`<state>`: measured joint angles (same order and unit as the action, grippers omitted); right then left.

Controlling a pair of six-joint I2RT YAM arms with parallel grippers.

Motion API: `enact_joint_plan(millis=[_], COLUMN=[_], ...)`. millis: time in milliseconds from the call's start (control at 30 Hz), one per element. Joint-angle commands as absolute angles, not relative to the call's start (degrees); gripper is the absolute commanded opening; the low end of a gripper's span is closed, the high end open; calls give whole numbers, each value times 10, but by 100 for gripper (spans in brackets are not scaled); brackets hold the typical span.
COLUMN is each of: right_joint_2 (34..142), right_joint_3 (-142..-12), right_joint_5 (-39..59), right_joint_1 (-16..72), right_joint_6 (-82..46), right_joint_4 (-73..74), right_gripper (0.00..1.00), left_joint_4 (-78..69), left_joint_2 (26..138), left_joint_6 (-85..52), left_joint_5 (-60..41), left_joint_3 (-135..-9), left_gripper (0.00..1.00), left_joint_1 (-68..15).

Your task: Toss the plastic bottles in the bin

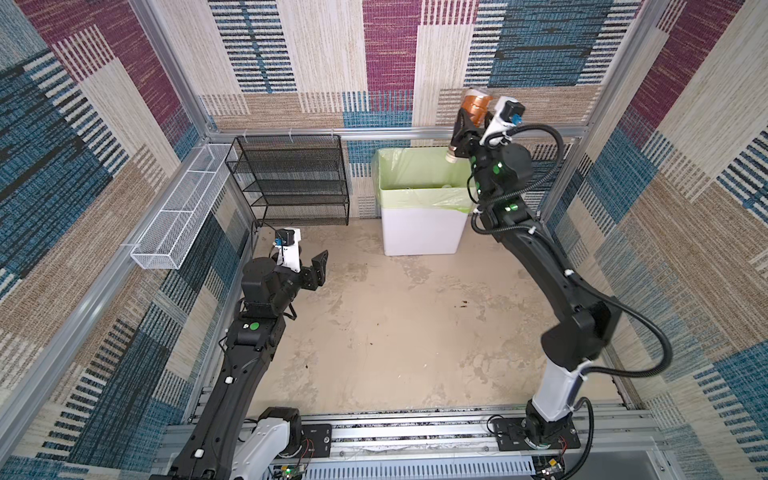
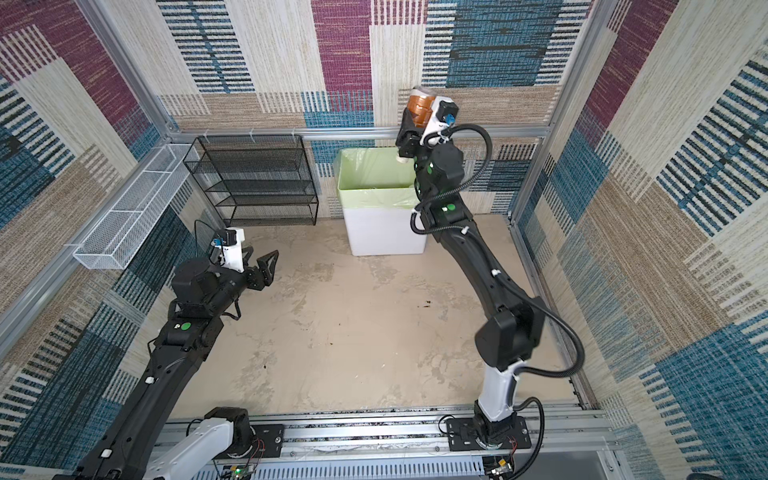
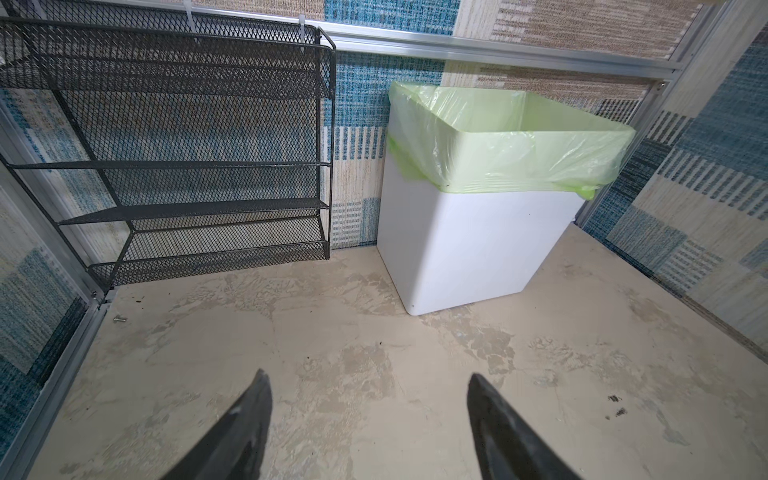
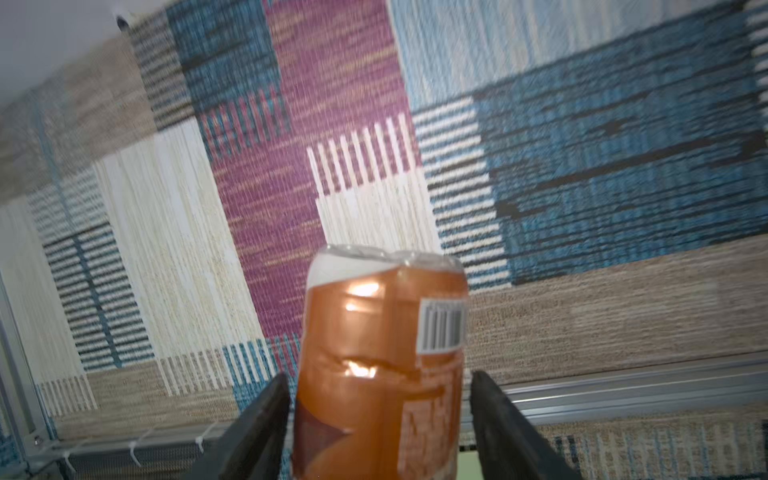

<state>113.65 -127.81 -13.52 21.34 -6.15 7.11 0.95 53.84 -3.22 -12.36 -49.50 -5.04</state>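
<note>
One bottle is in play, upended in the right claw high above the bin, with its pale cap pointing down over the back right corner of the bin's mouth. In the right wrist view the jaws flank the bottle with a thin sliver of wall showing on each side, so the claw looks parted and letting go. To do the drop well, I judge the cap should sit further inside the rim before the jaws spread fully, because from this corner a tumbling bottle could clip the edge and bounce out. A straight, unhurried opening without any wrist swing would let it fall cap first. The left claw hovers wide and empty over the counter, well apart from the bin. The bottle is thin clear plastic, dented and creased, wrapped in a glossy orange label with a barcode. It looks light and springy. The bin is smooth, hard white plastic, square-sided and tapering downward, and its filmy pale green bag is folded loosely over the rim. The counter is matte, mottled beige.
</note>
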Motion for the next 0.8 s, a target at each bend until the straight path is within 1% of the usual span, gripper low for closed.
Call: enact_joint_plan(millis=[0, 67, 100, 167, 233, 267, 400, 500, 633, 700, 767], right_joint_2=[1246, 1287, 1290, 1271, 1222, 1189, 993, 884, 772, 726, 692], right_joint_3=[-1514, -1595, -1605, -1573, -1490, -1431, -1063, -859, -643, -535, -440], right_joint_5=[-82, -82, -84, -84, -90, -96, -110, -122, -156, -189, -223], right_joint_1=[209, 208, 207, 205, 203, 202, 196, 180, 141, 116, 92], right_joint_6=[-81, -79, -78, -78, -78, -76, -64, -61, -75, -80, -77], right_joint_4=[-209, -256, -264, -253, -219, -190, 46, 154, 218, 247, 280], right_gripper=[92, 98, 99, 99, 99, 99, 98, 99, 99, 99, 99], left_joint_4=[-3, -5, -5, -2, 0, 0, 18, 10, -66, -133, -167], left_joint_2=[529, 526, 527, 530, 532, 533, 548, 558, 557, 558, 566], left_joint_6=[-28, -26, -25, -25, -26, -26, -41, -75, -141, -173, -187], left_joint_5=[-121, -119, -121, -122, -117, -112, -62, -26, 69, 100, 136], left_joint_3=[-494, -492, -495, -497, -495, -495, -502, -481, -396, -333, -287], left_gripper=[79, 83, 84, 85, 85, 85, 85, 84, 84, 84, 87], left_joint_1=[-52, -52, -52, -52, -52, -52, -53, -53, -53, -54, -57])
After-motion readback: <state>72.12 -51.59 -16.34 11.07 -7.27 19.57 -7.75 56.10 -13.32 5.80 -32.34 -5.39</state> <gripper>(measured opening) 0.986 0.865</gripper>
